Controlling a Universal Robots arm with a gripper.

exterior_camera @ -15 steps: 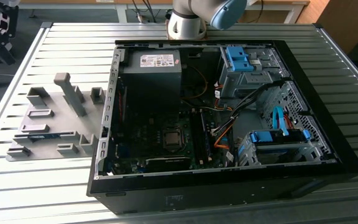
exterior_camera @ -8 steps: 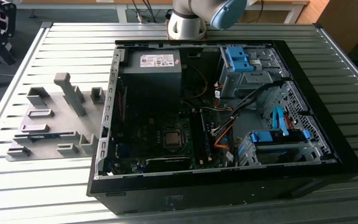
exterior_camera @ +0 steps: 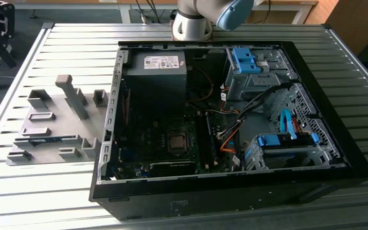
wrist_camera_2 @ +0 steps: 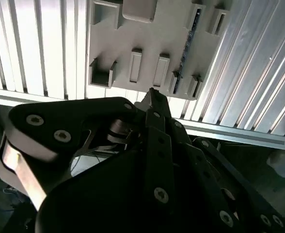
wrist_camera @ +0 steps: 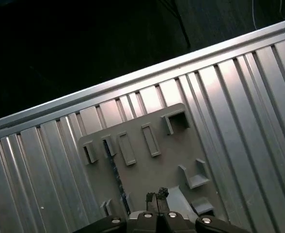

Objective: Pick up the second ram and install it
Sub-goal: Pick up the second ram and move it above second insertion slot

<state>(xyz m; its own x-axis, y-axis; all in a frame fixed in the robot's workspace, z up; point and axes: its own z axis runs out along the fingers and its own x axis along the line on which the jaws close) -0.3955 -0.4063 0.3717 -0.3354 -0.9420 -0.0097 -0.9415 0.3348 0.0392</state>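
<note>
In the exterior view, the ribbed aluminium table (exterior_camera: 56, 48) carries a black computer case (exterior_camera: 235, 196) lying open, and the arm (exterior_camera: 197, 19) rises behind the case's far edge. On the exterior view's left of the case lies a grey plastic fixture plate (exterior_camera: 59, 125), moulded with upright blocks, a tall post (exterior_camera: 75, 96) and shallow pockets. The second ram (exterior_camera: 43, 140) lies low in a slot of that plate as a thin blue-green strip, well apart from the case. Inside the case are a dark power supply (exterior_camera: 155, 81) with a pale label, the long black slots (exterior_camera: 206, 139) on the board, blue drive latches (exterior_camera: 247, 60) and a tangle of orange and black cables (exterior_camera: 229, 139) between the board and the drive bays. In the first wrist view the tool (wrist_camera: 156, 195) is over the plate, its two black tips drawn together with nothing between them, and the ram (wrist_camera: 116, 170) is a dark edge-on line just beside them, clear of the tool. In the second wrist view the tool's black linkage, studded with screws, narrows to one closed point, with the plate and the ram (wrist_camera_2: 188, 43) beyond it.
</note>
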